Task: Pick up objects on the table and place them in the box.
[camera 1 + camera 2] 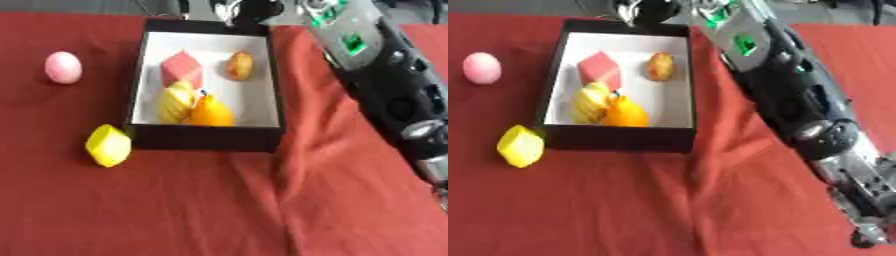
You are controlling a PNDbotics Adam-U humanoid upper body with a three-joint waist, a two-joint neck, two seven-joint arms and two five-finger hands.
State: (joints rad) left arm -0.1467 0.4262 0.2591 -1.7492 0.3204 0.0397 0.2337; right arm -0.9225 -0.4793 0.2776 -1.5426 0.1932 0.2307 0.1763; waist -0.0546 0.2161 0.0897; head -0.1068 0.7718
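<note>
Box (206,137) centre; egg (63,67) far left; block (108,145) beside box's front-left corner.

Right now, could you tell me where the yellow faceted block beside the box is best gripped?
Grip the yellow faceted block across its two flat side faces, coming from above. It lies free on the red cloth, close to the black box, so its left side is the more open.

The right hand (645,10) is cut off at the top edge — its fingers can't be made out.

Lab bench: red tablecloth (219,210), cables.
</note>
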